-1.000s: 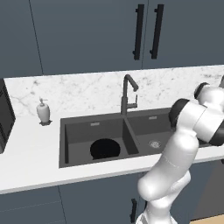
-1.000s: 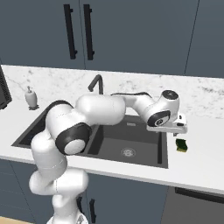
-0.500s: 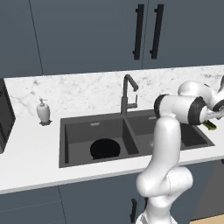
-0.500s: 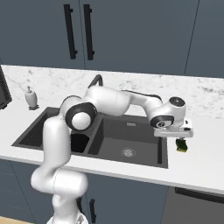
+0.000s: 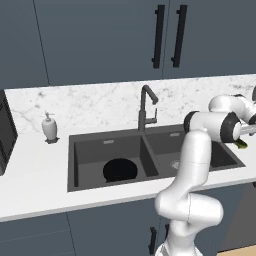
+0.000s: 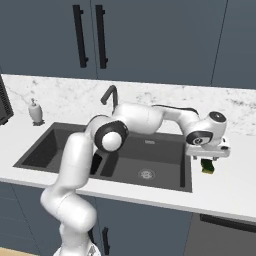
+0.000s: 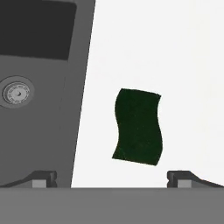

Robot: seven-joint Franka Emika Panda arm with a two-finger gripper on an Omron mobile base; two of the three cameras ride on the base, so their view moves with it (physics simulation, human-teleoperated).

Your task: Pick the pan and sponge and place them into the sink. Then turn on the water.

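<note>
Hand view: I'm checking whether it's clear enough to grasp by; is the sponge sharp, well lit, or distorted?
Hand view: the sponge shows as a flat, very dark green patch with wavy edges, crisp against the evenly lit white counter, with no glare or shadow around it. Right base view: the sponge is small, partly covered by the hand, and its yellow side shows there.

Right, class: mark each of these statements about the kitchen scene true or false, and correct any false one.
1. The pan lies in the left basin of the sink. True.
2. The sponge is in the sink. False: it lies on the counter beside it.
3. The gripper is shut on the sponge. False: it is open above it.
4. The soap dispenser stands left of the sink. True.
</note>
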